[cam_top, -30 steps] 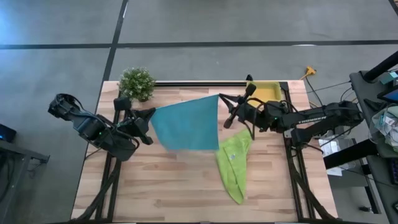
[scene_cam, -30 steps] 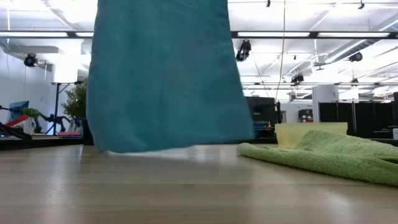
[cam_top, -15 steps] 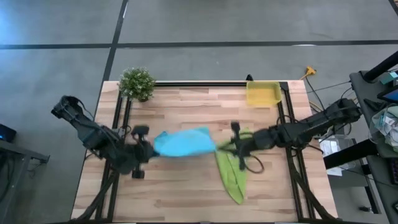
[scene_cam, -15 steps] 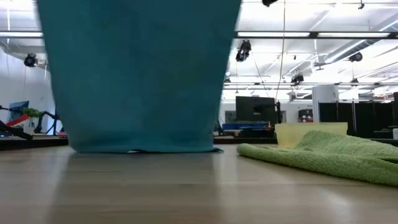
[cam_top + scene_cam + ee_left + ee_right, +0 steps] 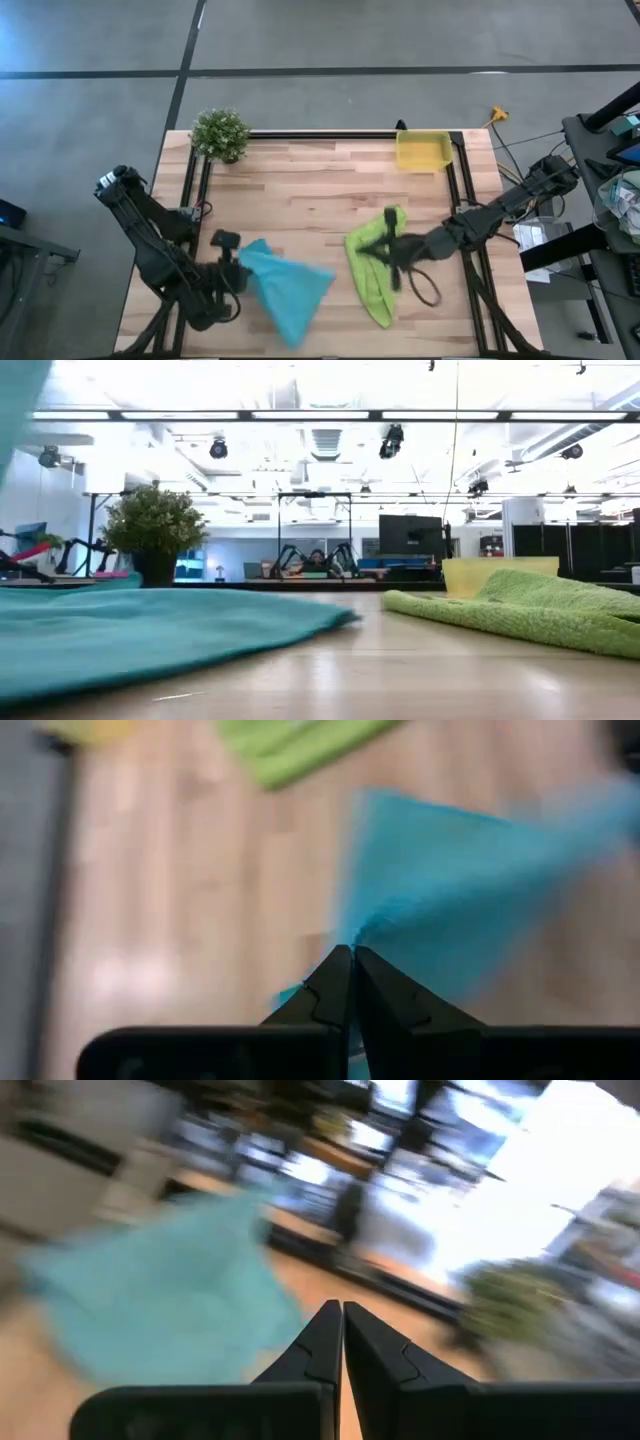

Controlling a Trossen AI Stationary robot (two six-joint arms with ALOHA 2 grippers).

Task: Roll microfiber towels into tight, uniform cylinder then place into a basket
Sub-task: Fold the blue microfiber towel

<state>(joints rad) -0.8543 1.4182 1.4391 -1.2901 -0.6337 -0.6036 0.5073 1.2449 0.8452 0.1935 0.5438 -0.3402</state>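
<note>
Turquoise towel (image 5: 285, 291): hangs from the left gripper over the tabletop (image 5: 300, 190) in the lower left of the high view, fanning out toward the lower centre from one pinched corner at its left; in the low view it covers the lower left of the frame as a flat sheet.
Left gripper (image 5: 236, 272): low in the left part of the high view, at the towel's left corner; in the left wrist view its fingers (image 5: 330, 988) are pressed together on the turquoise cloth.
Green towel (image 5: 372, 265): lies crumpled in a long strip right of centre in the high view, apart from the turquoise towel; in the low view it stretches across the right of the frame.
Right gripper (image 5: 385, 252): over the upper part of the green towel in the high view; in the right wrist view its fingers (image 5: 322, 1342) are pressed together with nothing visible between them.
Basket (image 5: 423, 151): yellow, at the upper right edge of the tabletop, holding no towel, well apart from both towels.
Potted plant (image 5: 220, 134): upright at the upper left corner of the tabletop.
</note>
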